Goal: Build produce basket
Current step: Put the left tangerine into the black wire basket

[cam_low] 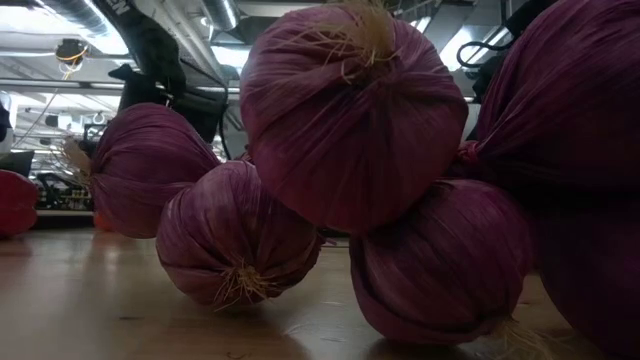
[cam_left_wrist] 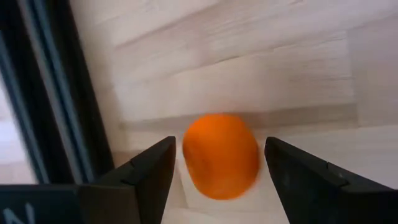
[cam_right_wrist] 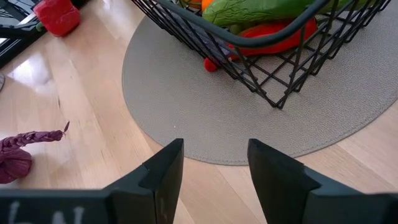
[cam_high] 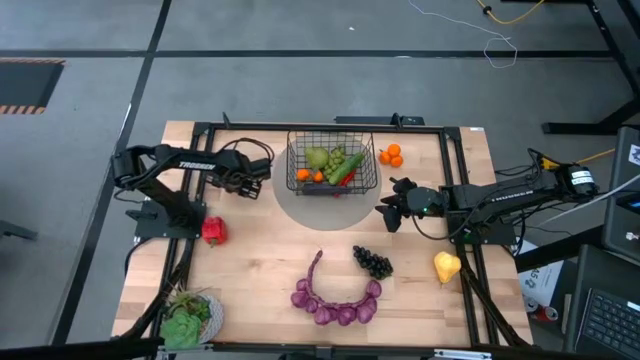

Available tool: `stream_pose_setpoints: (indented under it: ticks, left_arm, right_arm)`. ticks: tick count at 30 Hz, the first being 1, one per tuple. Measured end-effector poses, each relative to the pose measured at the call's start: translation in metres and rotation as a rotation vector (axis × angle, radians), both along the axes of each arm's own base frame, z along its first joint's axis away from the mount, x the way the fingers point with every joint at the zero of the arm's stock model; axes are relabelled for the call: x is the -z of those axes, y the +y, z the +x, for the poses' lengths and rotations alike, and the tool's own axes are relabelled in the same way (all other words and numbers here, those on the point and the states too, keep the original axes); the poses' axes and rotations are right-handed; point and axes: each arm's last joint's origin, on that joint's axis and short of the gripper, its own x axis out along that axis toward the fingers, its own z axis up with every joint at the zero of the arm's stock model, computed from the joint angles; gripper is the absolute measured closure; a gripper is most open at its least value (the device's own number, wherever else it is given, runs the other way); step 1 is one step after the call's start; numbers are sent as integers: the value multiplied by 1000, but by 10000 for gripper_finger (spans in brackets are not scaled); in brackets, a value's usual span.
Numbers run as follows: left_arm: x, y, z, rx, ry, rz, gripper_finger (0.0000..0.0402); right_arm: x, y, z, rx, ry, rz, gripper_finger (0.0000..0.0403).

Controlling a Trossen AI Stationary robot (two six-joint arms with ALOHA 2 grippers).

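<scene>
The basket [cam_high: 331, 166] stood on a round grey mat [cam_high: 310, 205] at the far middle of the worktop [cam_high: 270, 270]. Inside it lay a green pear [cam_high: 317, 158], green grapes [cam_high: 337, 160], a cucumber [cam_high: 347, 168], a red pepper [cam_high: 346, 180] and two oranges [cam_high: 304, 175]. Just beside its right side three more oranges [cam_high: 391, 155] sat on the bare wood.

My left fingers [cam_high: 256, 170] hung just left of the basket, spread wide, and my left wrist view showed an orange [cam_left_wrist: 221, 154] between them with a gap on each side, so they grasped nothing. My right fingers [cam_high: 391, 212] hovered at the mat's right edge, near the basket's right corner; they were drawn fairly close together with nothing between them [cam_right_wrist: 214, 163], the mat and the basket's wire corner lying ahead.

Nearer the front lay dark grapes [cam_high: 373, 262], a yellow pear [cam_high: 446, 266] to their right, and a curved string of purple onions [cam_high: 335, 300]. A second red pepper [cam_high: 214, 231] rested by my left arm's base. A plate of lettuce [cam_high: 188, 318] sat at the front left corner.
</scene>
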Motion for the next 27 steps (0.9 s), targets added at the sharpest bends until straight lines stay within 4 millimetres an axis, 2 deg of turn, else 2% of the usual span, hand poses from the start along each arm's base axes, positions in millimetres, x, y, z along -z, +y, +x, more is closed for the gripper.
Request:
stream_pose_setpoints:
  ticks: [6,12,21,27]
  left_arm:
    - [10,0,-3,10,-54,-2,158]
    - [12,-3,-1,32,-57,8,163]
    - [13,-5,1,35,-65,-2,229]
    - [9,-10,7,77,-57,47,245]
  right_arm:
    - [0,0,0,0,0,0,221]
    - [0,0,0,-1,0,-1,221]
    - [0,0,0,-2,1,-3,221]
    - [0,0,0,-4,2,-6,221]
